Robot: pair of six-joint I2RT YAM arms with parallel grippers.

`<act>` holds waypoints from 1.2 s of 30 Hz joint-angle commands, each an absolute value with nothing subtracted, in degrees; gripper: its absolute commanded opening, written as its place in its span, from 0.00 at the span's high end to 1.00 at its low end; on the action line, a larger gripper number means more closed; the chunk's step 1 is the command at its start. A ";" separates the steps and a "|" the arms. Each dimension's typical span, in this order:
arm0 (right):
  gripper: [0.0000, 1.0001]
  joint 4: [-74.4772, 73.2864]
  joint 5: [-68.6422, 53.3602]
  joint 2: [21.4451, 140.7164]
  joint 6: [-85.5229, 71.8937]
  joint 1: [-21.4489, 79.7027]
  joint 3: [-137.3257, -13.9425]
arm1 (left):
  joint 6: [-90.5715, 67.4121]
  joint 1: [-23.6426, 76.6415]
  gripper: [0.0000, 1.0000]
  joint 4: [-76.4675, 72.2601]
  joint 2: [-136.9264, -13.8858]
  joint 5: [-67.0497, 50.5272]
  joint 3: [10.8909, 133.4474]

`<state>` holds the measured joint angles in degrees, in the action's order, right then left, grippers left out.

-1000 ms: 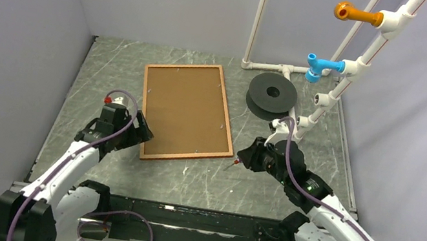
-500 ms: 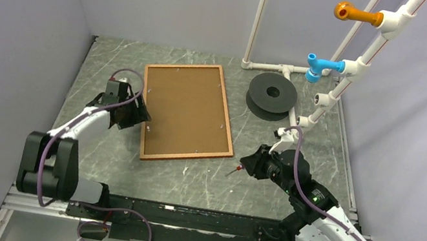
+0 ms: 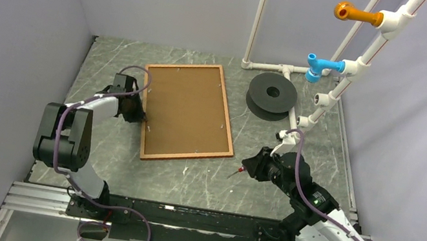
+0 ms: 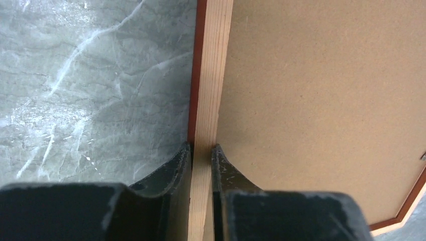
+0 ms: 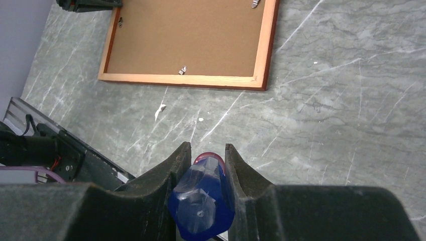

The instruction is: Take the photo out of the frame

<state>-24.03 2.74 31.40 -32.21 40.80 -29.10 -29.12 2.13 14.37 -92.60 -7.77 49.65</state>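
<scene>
Grey marbled table (image 3: 200, 184) carries the frame (image 3: 186, 155) lying back-up near its centre, brown backing panel (image 3: 186, 109) filling it. Left gripper (image 4: 202, 146) pinches the frame's left rail; right gripper (image 5: 207, 148) clamps what looks like a blue-handled screwdriver (image 5: 201, 201).

Frame (image 3: 186, 155), back up.
Reddish-brown, thin-railed, flat on table (image 3: 206, 185) (brown backing (image 3: 186, 112) showing), slightly skewed.

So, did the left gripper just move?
Yes. Against the frame, the left gripper went from by the near-left corner to midway along the left rail.
</scene>
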 commanded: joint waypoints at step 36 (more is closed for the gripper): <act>1.00 -11.94 23.63 55.31 -46.51 39.67 -34.80 | -61.55 11.04 0.65 22.17 -28.50 -6.60 13.83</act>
<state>-15.35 14.63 53.10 -44.21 40.49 -31.22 -68.93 10.20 19.77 -29.98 -2.94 9.28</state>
